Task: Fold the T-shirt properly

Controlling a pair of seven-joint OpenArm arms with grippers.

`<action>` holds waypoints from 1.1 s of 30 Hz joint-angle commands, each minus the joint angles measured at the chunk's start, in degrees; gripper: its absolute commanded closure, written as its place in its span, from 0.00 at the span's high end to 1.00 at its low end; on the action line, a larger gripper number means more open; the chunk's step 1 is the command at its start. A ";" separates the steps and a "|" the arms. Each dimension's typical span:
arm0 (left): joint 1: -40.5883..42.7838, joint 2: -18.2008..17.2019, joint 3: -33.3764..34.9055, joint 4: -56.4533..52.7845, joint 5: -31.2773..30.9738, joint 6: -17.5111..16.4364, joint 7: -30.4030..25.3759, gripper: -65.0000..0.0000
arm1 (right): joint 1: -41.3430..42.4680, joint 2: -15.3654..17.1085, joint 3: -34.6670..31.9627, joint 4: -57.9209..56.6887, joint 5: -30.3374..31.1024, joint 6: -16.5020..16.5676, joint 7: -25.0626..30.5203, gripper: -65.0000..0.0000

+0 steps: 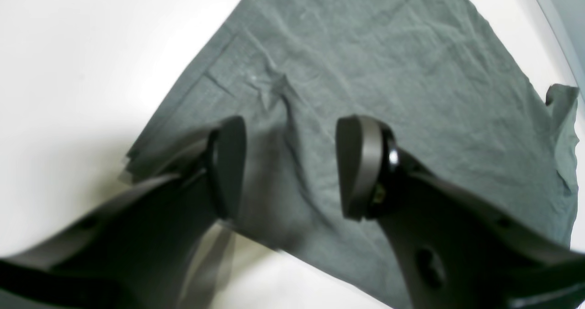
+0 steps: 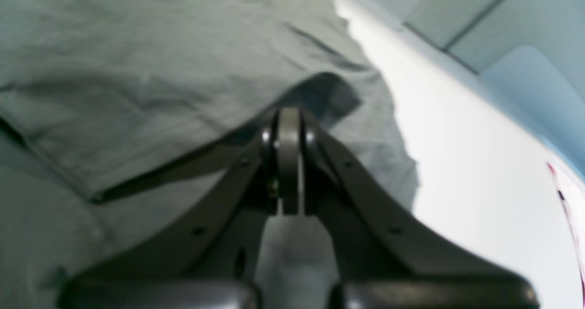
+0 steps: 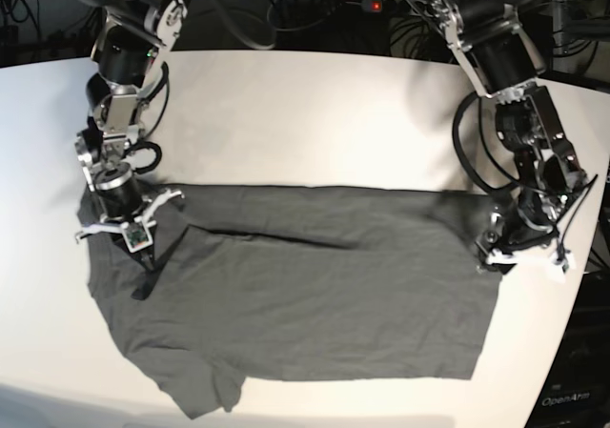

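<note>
The T-shirt (image 3: 315, 285) is spread flat across the white worktop (image 3: 305, 113), filling the lower half of the base view from about nine o'clock to three o'clock, with a sleeve trailing off toward seven o'clock. A long fold line is seen running across its upper part.

The right gripper (image 3: 143, 247) is set at nine o'clock in the base view, on the shoulder end of the cloth. In the right wrist view its jaws are pressed fully together, and a darker ridge of fabric (image 2: 329, 94) is seen bunched just beyond their tips; whether a layer is actually pinched between them cannot be told, as the tips are blurred.

The left gripper (image 3: 519, 256) is placed at three o'clock, at the hem end. In the left wrist view its jaws are held well apart over the cloth with nothing between them, and a small crease (image 1: 279, 89) lies just ahead at twelve o'clock.

The step in hand is judged to be the gripping of both ends before a fold. For it to be done well, the left jaws should be lowered until the hem edge lies between them and only then closed, so that the layers are caught together. Both ends should then be lifted evenly and the cloth kept taut, so that no wrinkle is carried into the fold.
</note>
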 commanded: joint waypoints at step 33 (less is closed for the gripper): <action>-1.33 -0.63 0.05 1.28 -0.67 -0.75 -0.61 0.48 | 2.67 3.36 -8.60 1.31 0.91 9.06 -10.29 0.00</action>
